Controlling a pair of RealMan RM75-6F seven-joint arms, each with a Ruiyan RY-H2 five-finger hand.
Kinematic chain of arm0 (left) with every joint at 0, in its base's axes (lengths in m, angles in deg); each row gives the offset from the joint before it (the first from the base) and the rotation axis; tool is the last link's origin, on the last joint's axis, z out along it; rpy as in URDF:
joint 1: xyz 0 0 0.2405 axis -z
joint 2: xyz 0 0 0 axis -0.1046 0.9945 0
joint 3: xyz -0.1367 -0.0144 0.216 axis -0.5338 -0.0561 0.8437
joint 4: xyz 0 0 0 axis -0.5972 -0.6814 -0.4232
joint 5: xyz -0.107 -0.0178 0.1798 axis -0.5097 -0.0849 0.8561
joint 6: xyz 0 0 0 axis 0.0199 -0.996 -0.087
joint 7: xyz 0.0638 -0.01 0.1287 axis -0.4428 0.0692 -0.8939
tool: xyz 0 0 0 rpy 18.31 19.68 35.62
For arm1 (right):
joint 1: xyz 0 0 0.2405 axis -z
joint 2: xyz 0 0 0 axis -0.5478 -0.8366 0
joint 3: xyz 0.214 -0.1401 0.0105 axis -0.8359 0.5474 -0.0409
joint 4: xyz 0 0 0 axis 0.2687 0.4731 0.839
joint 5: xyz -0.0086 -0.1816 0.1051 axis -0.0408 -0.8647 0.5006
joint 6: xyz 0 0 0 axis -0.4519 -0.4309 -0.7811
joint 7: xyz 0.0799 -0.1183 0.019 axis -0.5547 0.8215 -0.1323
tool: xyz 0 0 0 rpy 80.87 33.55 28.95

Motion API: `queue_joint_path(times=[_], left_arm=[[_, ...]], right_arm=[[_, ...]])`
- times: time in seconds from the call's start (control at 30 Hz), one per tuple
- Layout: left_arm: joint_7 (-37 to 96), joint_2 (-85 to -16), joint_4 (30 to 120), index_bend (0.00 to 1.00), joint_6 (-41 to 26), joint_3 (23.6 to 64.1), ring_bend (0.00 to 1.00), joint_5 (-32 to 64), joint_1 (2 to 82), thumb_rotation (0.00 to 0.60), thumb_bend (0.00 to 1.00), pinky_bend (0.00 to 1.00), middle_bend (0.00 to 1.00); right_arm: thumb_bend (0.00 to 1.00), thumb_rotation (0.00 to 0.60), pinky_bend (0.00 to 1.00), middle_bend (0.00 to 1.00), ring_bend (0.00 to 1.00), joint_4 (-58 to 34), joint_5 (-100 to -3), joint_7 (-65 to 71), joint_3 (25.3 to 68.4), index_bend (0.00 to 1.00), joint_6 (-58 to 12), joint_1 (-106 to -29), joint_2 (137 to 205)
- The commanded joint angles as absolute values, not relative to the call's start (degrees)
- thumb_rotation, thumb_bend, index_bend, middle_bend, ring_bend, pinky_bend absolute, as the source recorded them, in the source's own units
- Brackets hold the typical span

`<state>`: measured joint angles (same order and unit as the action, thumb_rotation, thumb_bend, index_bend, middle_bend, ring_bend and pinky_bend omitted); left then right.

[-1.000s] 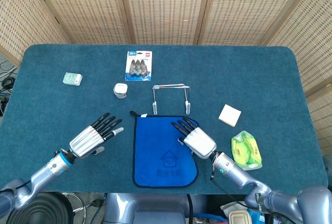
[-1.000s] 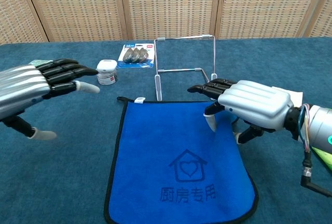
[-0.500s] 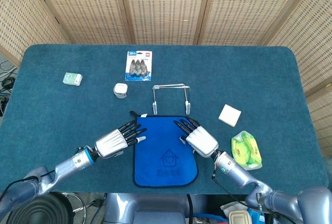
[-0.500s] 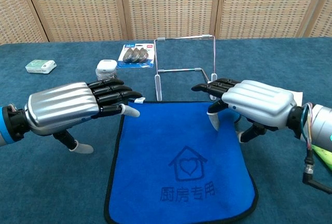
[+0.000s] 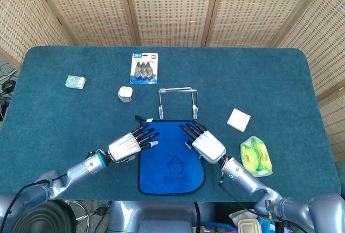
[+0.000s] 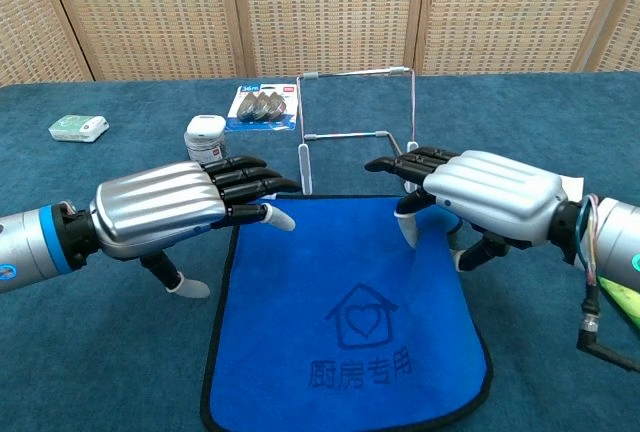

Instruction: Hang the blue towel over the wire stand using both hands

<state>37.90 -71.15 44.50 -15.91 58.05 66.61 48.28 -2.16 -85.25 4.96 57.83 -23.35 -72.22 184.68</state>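
Fingers (image 6: 250, 177) over blue towel (image 6: 350, 322) (printed 厨房专用), house-heart logo (image 6: 366, 318)

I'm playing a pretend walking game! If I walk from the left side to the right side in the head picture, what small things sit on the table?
Green-and-white packet → white jar → wire stand → white square pad → green bag.

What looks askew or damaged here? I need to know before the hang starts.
Nothing stands out. The blue towel lies flat, the wire stand is upright just beyond it, and the left robot hand and right robot hand are at its far corners, only the right one gripping so far.
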Motion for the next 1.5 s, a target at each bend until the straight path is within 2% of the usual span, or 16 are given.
queue_joint_path(times=[0.03, 0.5, 0.8, 1.03, 1.2, 1.43, 1.5], left_arm=[[37.7, -71.7, 44.3, 0.19, -15.5, 58.2, 0.0, 66.2, 48.8, 0.6, 0.0, 0.0, 0.0], [37.3, -74.4, 43.4, 0.22, -12.9, 59.2, 0.0, 64.6, 51.6, 0.6, 0.01, 0.0, 0.0], [37.9, -74.6, 43.5, 0.24, -13.4, 59.7, 0.0, 63.4, 52.1, 0.6, 0.26, 0.0, 0.0], [37.9, -74.8, 43.7, 0.27, -13.7, 59.9, 0.0, 62.8, 52.4, 0.6, 0.31, 0.0, 0.0], [38.0, -75.1, 43.6, 0.35, -13.6, 60.2, 0.0, 62.4, 52.5, 0.6, 0.35, 0.0, 0.0], [38.2, -75.6, 43.5, 0.39, -13.6, 60.3, 0.0, 61.7, 52.5, 0.6, 0.43, 0.0, 0.0], [38.3, -75.6, 43.5, 0.44, -13.6, 60.3, 0.0, 61.5, 52.4, 0.6, 0.47, 0.0, 0.0]], right_arm=[[0.56, 0.6, 0.0, 0.02, 0.0, -1.9, -85.3, 4.8, 57.9, 0.62, -23.3, -72.2, 184.8], [0.56, 0.6, 0.0, 0.02, 0.0, -1.6, -85.2, 3.3, 58.1, 0.62, -23.9, -72.1, 184.3], [0.56, 0.6, 0.0, 0.02, 0.0, -3.1, -85.4, 3.6, 58.0, 0.62, -24.1, -72.2, 183.4], [0.57, 0.6, 0.0, 0.02, 0.0, -3.9, -85.4, 4.3, 58.1, 0.62, -24.0, -72.3, 183.2], [0.57, 0.6, 0.0, 0.02, 0.0, -4.3, -85.3, 4.6, 58.0, 0.62, -24.0, -72.3, 183.0], [0.57, 0.6, 0.0, 0.02, 0.0, -5.1, -85.1, 5.2, 57.8, 0.62, -24.0, -72.3, 182.6], [0.57, 0.6, 0.0, 0.02, 0.0, -5.3, -85.1, 5.3, 57.8, 0.62, -24.0, -72.2, 182.5]])
